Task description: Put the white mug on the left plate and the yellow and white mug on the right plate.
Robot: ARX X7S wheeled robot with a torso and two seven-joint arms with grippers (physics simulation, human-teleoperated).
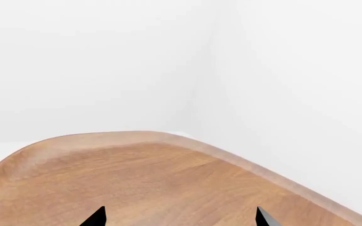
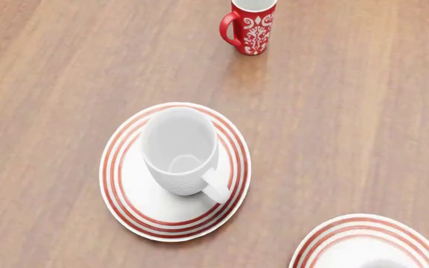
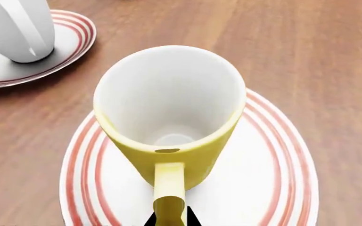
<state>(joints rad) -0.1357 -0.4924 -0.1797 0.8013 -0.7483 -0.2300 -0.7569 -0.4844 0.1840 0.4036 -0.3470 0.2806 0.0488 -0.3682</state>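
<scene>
Right gripper (image 3: 169,217): black fingertips close on either side of the yellow handle at the lower edge of the right wrist view; looks pinched on it, firmness of hold not certain.
Yellow and white mug (image 3: 171,117): upright on the right plate (image 3: 275,188), base inside the red rings, handle toward the gripper.
Left gripper (image 1: 179,217): two black tips spread wide, nothing between them; hanging over bare table (image 1: 156,179) near a rounded edge, well apart from the mugs.
White mug (image 2: 179,151): upright on the left plate (image 2: 136,206), a little off centre, handle toward the right plate.
Progress: both mugs on their plates, so placing judged done; only release and retreat of the right gripper likely left.
Head view alone: whole left plate, a red patterned mug (image 2: 249,25) farther back, just a sliver of the right plate; no gripper visible.
Right wrist view alone: yellow mug seated, handle between fingertips.
Left wrist view alone: empty left gripper, table edge, white walls.
</scene>
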